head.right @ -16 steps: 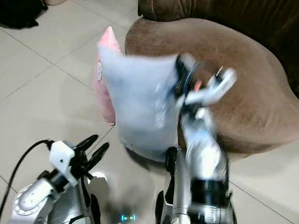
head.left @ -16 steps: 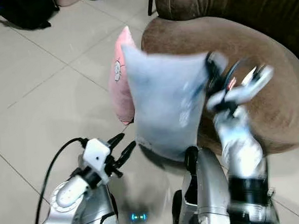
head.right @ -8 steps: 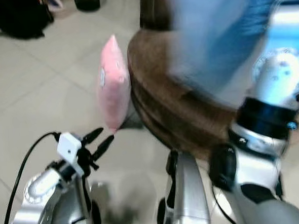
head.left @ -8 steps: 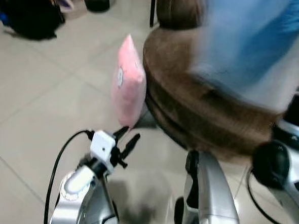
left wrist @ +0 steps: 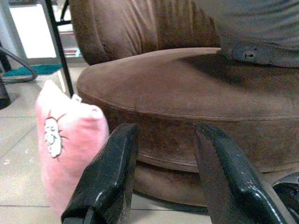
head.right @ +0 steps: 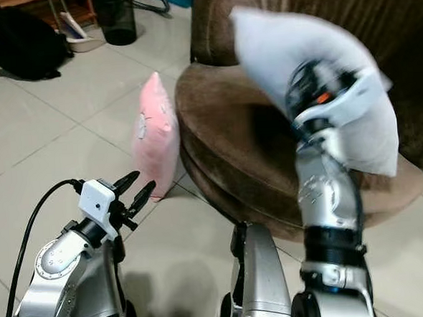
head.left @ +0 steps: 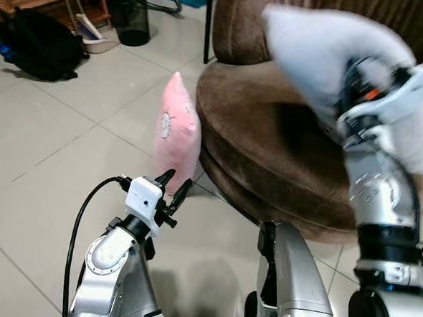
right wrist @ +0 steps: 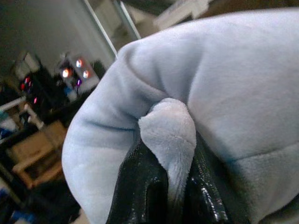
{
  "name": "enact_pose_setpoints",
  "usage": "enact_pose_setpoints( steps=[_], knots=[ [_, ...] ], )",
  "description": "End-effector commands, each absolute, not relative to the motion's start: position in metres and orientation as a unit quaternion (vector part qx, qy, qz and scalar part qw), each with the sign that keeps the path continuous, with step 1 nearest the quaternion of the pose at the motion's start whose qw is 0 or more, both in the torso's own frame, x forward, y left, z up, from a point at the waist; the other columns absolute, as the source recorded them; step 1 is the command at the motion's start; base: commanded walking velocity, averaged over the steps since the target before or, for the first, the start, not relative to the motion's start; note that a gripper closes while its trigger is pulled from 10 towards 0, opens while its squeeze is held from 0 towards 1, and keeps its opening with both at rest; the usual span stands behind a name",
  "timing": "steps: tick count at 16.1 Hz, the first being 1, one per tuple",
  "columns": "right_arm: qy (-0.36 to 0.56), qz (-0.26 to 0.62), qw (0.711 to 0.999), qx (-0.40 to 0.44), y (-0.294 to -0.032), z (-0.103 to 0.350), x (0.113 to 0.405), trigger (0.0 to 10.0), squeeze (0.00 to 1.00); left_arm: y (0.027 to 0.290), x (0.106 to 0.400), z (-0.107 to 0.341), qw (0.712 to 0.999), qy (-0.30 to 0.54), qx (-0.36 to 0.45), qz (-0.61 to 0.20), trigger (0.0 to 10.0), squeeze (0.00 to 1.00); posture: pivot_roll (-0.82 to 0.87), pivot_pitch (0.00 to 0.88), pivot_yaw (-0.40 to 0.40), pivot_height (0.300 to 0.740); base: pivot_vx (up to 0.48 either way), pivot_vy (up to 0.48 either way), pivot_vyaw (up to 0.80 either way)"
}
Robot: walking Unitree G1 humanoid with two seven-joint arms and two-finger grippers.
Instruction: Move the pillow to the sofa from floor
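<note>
Right gripper point(right wrist: 168, 186), jaws pinching only a fold of the grey pillow point(head.left: 320, 51) above the sofa point(head.left: 267, 133) seat; left gripper point(left wrist: 163, 177) jaws spread; thin pinch may slip, dropping it off the front edge.

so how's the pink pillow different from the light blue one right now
The pink pillow stands upright on the tiled floor against the brown sofa; the light blue pillow is held up over the sofa seat. The pink one is untouched, while the right gripper pinches a fold of the blue one. Both are soft and plush.

Two pillows: blue pillow point(head.left: 320, 48), pink pillow point(head.left: 175, 128); one sofa point(head.left: 268, 137).
</note>
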State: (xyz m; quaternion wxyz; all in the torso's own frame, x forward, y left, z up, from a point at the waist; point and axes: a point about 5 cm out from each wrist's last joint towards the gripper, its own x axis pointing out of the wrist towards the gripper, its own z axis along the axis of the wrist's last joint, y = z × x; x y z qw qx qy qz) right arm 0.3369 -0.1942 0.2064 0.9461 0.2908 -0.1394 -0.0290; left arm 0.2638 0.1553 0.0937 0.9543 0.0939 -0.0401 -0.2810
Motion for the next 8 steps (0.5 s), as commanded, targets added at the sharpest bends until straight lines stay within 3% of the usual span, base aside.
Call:
enact_pose_setpoints(
  steps=[1,8],
  knots=[
    [-0.117,-0.065,0.947,0.292,-0.2063,0.1931,0.3344,10.0,0.0,0.1562,0.2647,0.0936,0.956,-0.041,0.097,-0.275,10.0,0.0,0.1,0.068,-0.094,0.455,0.0,0.0,0.0],
    [-0.128,-0.077,0.944,0.293,-0.2085,0.1986,0.3311,10.0,0.0,0.1542,0.2689,0.0996,0.958,-0.046,0.101,-0.264,10.0,0.0,0.1,0.068,-0.088,0.52,0.0,0.0,0.0]
  ],
)
